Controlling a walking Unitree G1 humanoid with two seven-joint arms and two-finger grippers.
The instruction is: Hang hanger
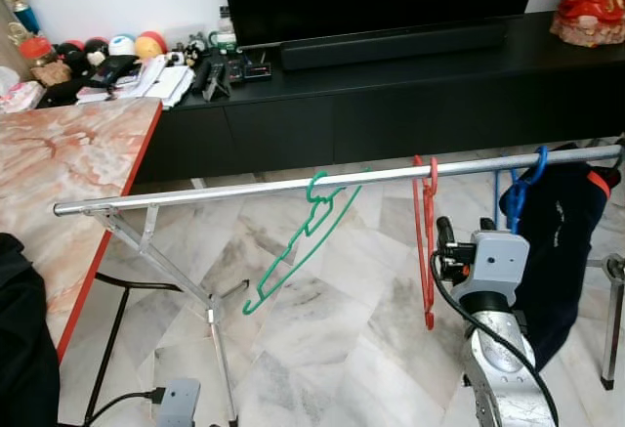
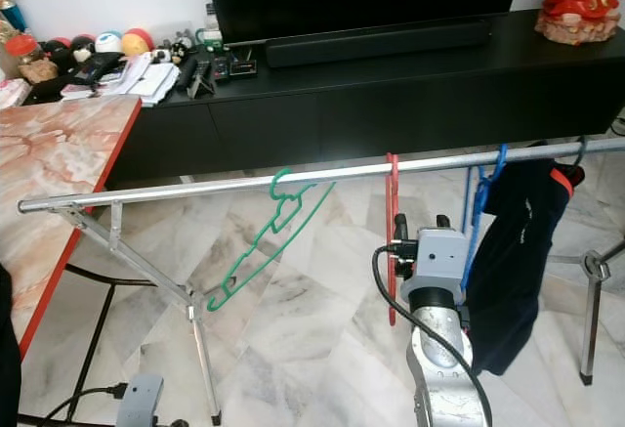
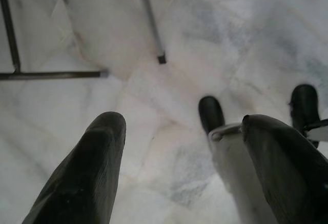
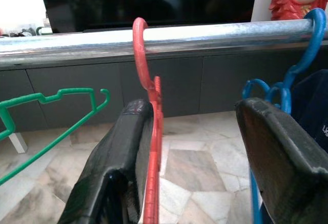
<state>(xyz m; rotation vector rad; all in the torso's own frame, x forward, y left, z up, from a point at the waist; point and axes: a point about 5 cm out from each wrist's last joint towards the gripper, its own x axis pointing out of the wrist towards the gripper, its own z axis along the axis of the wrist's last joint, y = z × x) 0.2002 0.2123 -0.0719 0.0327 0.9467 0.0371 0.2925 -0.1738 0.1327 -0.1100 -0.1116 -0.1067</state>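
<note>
Three plastic hangers hooked on one silver metal rail (image 1: 293, 185): green hanger (image 1: 303, 241), red hanger (image 4: 151, 147), blue hanger (image 1: 520, 192) beside a dark garment (image 1: 562, 241). Right gripper (image 4: 205, 157) fingers spread wide, red hanger beyond the fingertips, ungripped. Left gripper (image 3: 189, 167) fingers apart, empty, over marble floor (image 3: 169, 101).

The rail (image 1: 322, 184) looks like bare silvery metal, smooth with a dull shine. The red hanger (image 4: 151, 147), green hanger (image 1: 303, 241) and blue hanger (image 1: 520, 192) look like smooth plastic. The dark garment (image 1: 562, 241) is matt cloth. The floor (image 1: 322, 329) is glossy veined marble; the left tabletop (image 1: 59, 163) polished reddish stone. The right gripper's (image 4: 205, 147) fingers (image 4: 113, 167) are matt black.
</note>
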